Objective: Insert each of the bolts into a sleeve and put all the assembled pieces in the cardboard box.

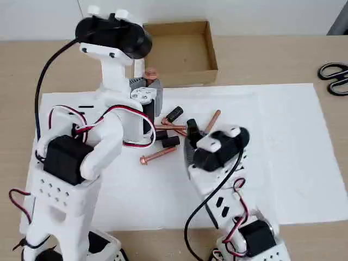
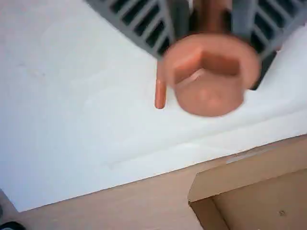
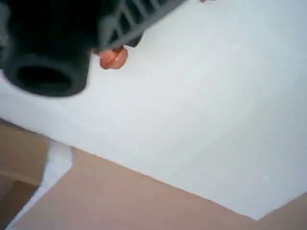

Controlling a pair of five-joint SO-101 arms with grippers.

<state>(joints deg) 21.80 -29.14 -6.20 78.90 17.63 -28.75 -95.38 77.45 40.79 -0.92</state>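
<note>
The left gripper point(image 2: 208, 14) is clamped tight on a copper bolt point(image 2: 208, 76) with a hexagonal flanged head, over the white sheet point(image 1: 283, 152) near the cardboard box point(image 1: 211, 51). The right gripper point(image 1: 190, 138) pinches a black tubular sleeve point(image 3: 45, 62). More bolts and spare sleeves point(image 1: 174, 114) lie between the arms.

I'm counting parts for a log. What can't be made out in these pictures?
- High view: the left arm covers parts beside the loose bolts; the count stays unsure.
- High view: its motor hides a corner of the cardboard box.
- Left wrist view: the held bolt is blurred; its head hides the shank.
- Right wrist view: the sleeve is blurred and cut by the edge.
</note>
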